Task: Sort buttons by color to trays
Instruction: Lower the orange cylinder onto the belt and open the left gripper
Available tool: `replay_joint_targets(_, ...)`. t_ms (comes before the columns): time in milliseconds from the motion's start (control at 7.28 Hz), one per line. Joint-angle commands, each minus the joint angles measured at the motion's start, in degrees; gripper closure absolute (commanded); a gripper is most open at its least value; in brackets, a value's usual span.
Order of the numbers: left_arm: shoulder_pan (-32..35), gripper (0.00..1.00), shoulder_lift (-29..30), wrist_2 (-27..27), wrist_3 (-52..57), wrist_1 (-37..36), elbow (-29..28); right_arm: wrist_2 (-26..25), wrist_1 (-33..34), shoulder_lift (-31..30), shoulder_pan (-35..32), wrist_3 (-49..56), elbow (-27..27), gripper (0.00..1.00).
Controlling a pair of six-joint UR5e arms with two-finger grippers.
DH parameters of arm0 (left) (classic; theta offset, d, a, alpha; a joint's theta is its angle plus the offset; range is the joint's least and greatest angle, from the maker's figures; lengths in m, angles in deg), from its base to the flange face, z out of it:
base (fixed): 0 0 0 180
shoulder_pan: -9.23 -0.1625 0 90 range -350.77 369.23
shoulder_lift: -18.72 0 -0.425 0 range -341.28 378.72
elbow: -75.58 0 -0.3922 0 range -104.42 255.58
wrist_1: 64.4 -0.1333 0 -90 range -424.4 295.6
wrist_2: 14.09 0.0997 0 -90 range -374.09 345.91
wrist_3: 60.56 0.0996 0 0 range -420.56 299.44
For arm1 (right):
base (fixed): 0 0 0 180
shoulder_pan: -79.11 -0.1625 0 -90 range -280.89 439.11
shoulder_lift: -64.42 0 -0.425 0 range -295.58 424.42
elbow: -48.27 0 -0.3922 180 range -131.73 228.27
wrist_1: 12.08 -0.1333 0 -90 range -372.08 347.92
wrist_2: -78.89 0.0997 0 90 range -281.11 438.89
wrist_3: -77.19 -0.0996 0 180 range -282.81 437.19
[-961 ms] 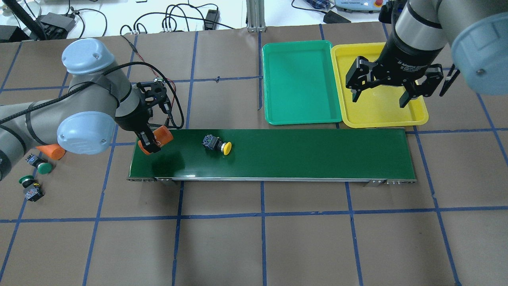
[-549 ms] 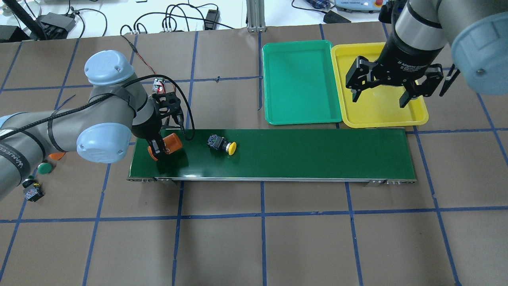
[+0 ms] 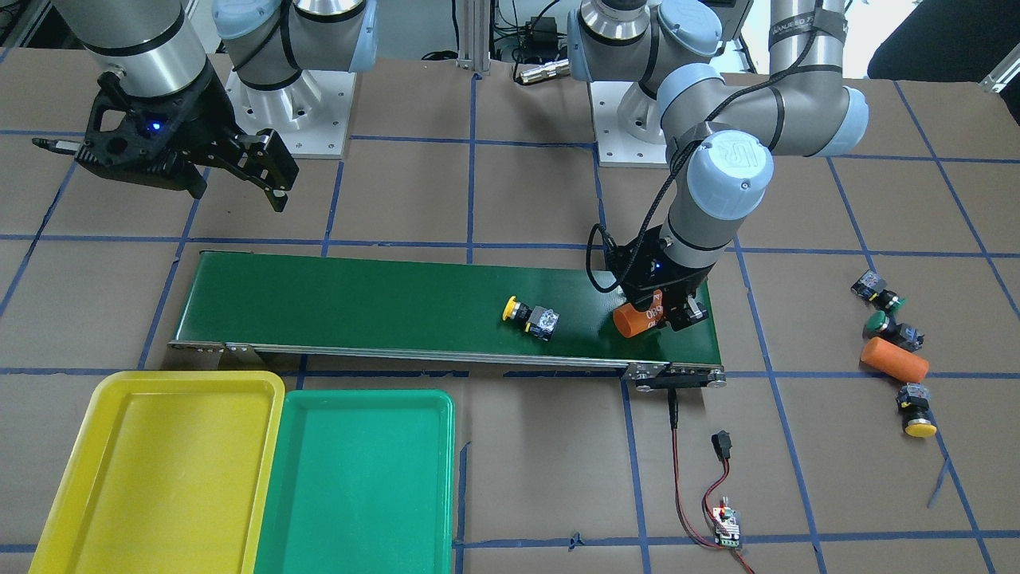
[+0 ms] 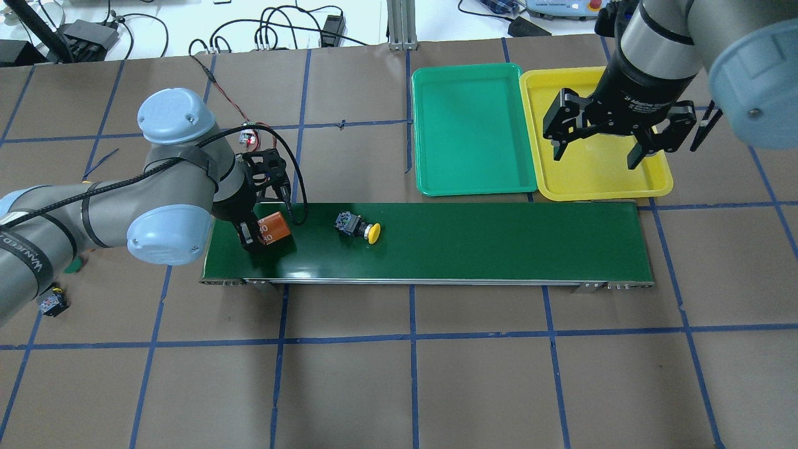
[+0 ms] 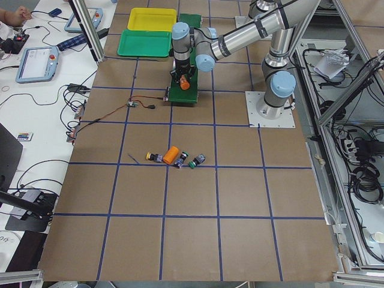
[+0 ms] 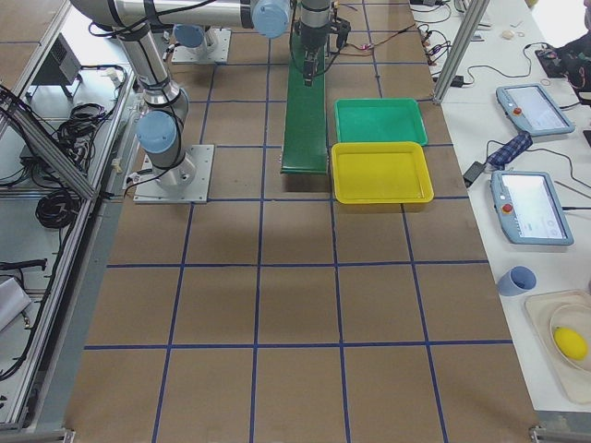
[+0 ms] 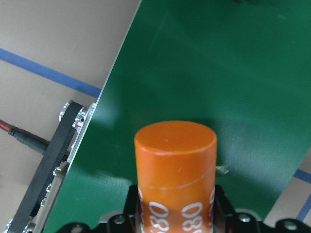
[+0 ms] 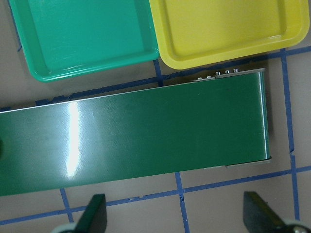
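Left claw clamps a cylinder over the belt's left end, likely to set it down; right claw hangs spread, empty, above the belt's right half

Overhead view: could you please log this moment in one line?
left end effector: shut on orange cylinder, over dark-green conveyor belt | right end effector: open, raised above conveyor belt

Glossy conveyor belt, edged in bare metal; beside it, smooth plastic green tray and yellow tray, laid on matt brown paper.
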Motion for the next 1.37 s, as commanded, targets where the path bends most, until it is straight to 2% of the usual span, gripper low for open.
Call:
replay_joint_targets(0, -5.2, 0.0, -1.5, -0.9, 0.4, 0.5, -1.2, -0.1, 0.0, 0.0, 0.0, 0.1, 0.0, 0.0)
replay_joint_targets(275, -19.6, 0.0, -2.2, -3.7, 0.6, 5.6, -3.7, -0.1, 0.0, 0.0, 0.1, 0.1, 0.0, 0.0)
replay_joint_targets(412, -26.8, 0.0, 0.3, -5.3, 2.0, 6.8, -5.7, -0.1, 0.0, 0.0, 0.1, 0.1, 0.0, 0.0)
replay_joint_targets(549, -29.6, 0.0, 2.5, -5.9, 5.2, 7.1, -7.7, -0.1, 0.0, 0.0, 0.1, 0.1, 0.0, 0.0)
replay_joint_targets(961, -29.8, 0.0, 8.2, -5.8, 2.5, 6.5, -11.6, -0.1, 0.0, 0.0, 0.2, 0.2, 0.0, 0.0)
replay_joint_targets(1236, -29.7, 0.0, 11.4, -5.2, 2.8, 1.7, -12.6, -0.1, 0.0, 0.0, 0.1, 0.1, 0.0, 0.0)
